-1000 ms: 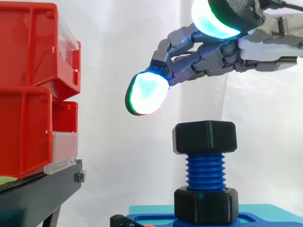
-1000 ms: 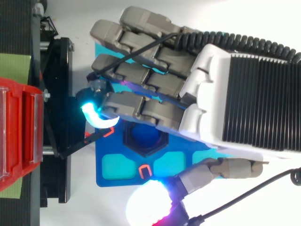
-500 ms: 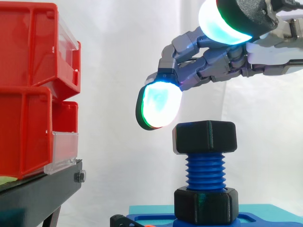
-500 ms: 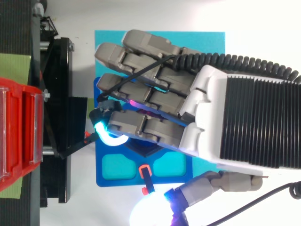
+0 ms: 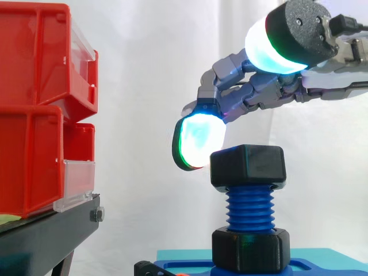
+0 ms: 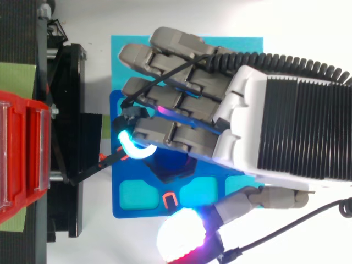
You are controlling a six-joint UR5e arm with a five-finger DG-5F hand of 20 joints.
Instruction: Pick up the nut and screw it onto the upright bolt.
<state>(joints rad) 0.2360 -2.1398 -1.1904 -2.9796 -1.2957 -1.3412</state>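
Note:
A black nut [image 5: 248, 165] sits at the top of the upright blue bolt [image 5: 250, 208], and a second black nut [image 5: 250, 248] sits low on the thread by the blue base [image 5: 190, 265]. My hand [image 5: 270, 92] hovers over the bolt from the right, open. One glowing fingertip [image 5: 198, 141] hangs at the top nut's upper left edge, touching or almost touching it. The thumb pad [image 5: 270, 49] is lifted well above the nut. From above, the hand [image 6: 297, 126] covers most of the bolt, and a dark corner of the nut [image 6: 169, 166] shows beneath the fingers.
Stacked red bins [image 5: 34, 109] stand on a black stand [image 5: 46, 236] to the left, a hand's width from the bolt. The blue base [image 6: 135, 193] has teal recesses and lies on a teal mat [image 6: 132, 43]. A white curtain hangs behind.
The hand has come down and shifted toward the bolt. Its lit fingertip dropped from well above and left of the top nut to level with the nut's upper edge.

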